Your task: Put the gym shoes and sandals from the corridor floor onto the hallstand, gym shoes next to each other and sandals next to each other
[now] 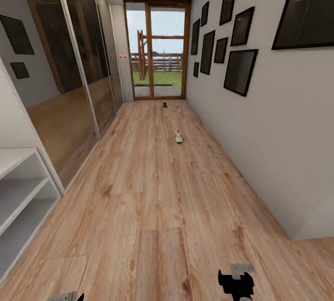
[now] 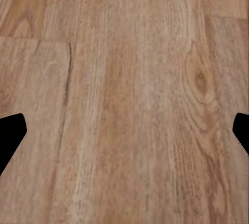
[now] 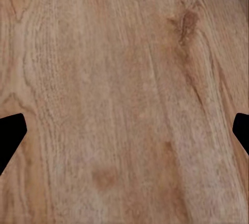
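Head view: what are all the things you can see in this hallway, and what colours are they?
Gym shoe: one, white with a red patch, mid-floor.
Dark brown object: one, on the floor near the door; too small to identify.
Corridor floor: one, light brown wood planks.
Shelf unit: one, white, at the near left, open shelves.
Picture frames: several, black, on the right wall.
Mirrored panels: along the left wall.
Glass door: one, brown-framed, at the far end.
Left gripper: black, jaws apart, above bare floor.
Right gripper: black, jaws apart, above bare floor.
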Motion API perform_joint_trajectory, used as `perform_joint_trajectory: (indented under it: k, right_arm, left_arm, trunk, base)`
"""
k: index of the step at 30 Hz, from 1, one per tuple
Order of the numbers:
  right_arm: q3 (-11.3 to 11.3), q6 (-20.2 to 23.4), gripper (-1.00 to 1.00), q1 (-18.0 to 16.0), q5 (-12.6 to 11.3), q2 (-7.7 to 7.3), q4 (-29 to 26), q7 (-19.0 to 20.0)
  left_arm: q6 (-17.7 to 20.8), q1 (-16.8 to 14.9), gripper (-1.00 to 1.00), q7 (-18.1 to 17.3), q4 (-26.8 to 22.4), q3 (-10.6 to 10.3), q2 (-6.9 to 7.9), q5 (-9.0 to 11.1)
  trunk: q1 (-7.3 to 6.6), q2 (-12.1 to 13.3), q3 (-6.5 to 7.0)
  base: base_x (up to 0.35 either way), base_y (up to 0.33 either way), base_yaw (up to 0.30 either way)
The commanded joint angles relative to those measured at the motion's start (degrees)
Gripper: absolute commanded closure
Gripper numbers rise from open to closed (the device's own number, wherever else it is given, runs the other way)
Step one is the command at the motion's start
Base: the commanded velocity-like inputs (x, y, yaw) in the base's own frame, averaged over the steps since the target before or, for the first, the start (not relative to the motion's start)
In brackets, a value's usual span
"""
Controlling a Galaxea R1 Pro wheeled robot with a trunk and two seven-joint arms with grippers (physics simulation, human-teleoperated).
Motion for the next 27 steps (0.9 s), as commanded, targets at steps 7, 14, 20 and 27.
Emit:
perform_joint_trajectory:
  k: [7,14,20,27]
  right_arm:
    - [-0.46,-0.15,-1.0,-0.04,0.61,0.01,0.06,-0.26]
    - [-0.46,-0.15,-1.0,-0.04,0.61,0.02,0.06,-0.26]
    - [-0.46,-0.15,-1.0,-0.04,0.61,0.02,0.06,-0.26]
    - [-0.46,-0.15,-1.0,-0.04,0.61,0.01,0.06,-0.23]
  left_arm:
    - [-0.24,-0.02,-1.0,-0.21,0.06,0.48,-0.01,-0.6]
    - [-0.24,-0.01,-1.0,-0.21,0.06,0.45,0.0,-0.61]
    - [-0.24,-0.01,-1.0,-0.21,0.06,0.48,-0.01,-0.6]
    - [-0.24,-0.01,-1.0,-0.21,0.06,0.45,-0.01,-0.6]
  trunk:
    - [0.02,-0.02,-0.05]
    - [0.02,-0.02,-0.05]
    - [0.02,-0.02,-0.05]
    - [0.02,-0.02,-0.05]
  base:
    - [0.34,0.092,0.0]
    - [0.34,0.092,0.0]
    - [0.34,0.092,0.0]
    - [0.34,0.092,0.0]
